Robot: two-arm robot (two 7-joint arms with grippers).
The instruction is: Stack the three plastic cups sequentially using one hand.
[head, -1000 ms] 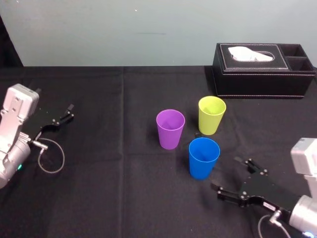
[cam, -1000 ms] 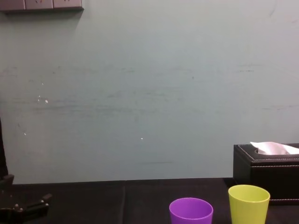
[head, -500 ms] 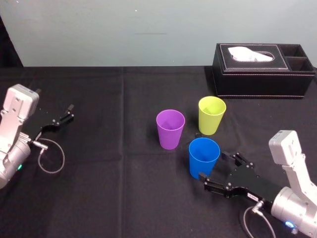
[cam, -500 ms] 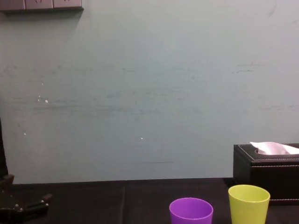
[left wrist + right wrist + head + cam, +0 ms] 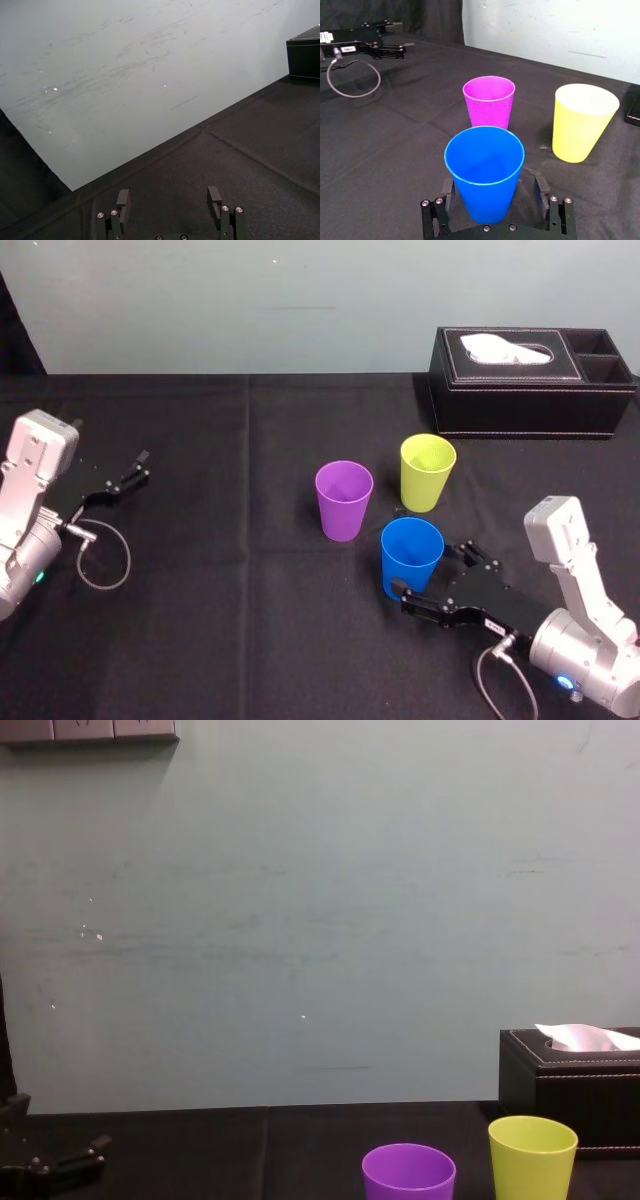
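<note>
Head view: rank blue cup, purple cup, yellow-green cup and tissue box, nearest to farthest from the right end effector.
1. Blue cup, between the right end effector's fingers.
2. Purple cup, behind-left, and yellow-green cup, behind: too close to call.
3. Tissue box, far back right.

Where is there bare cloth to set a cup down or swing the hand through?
Bare: black tablecloth between the parked left gripper and the purple plastic cup, and behind it to the wall. Crowded: the yellow-green plastic cup and blue plastic cup stand close by it, right gripper astride the blue one; black tissue box behind.
</note>
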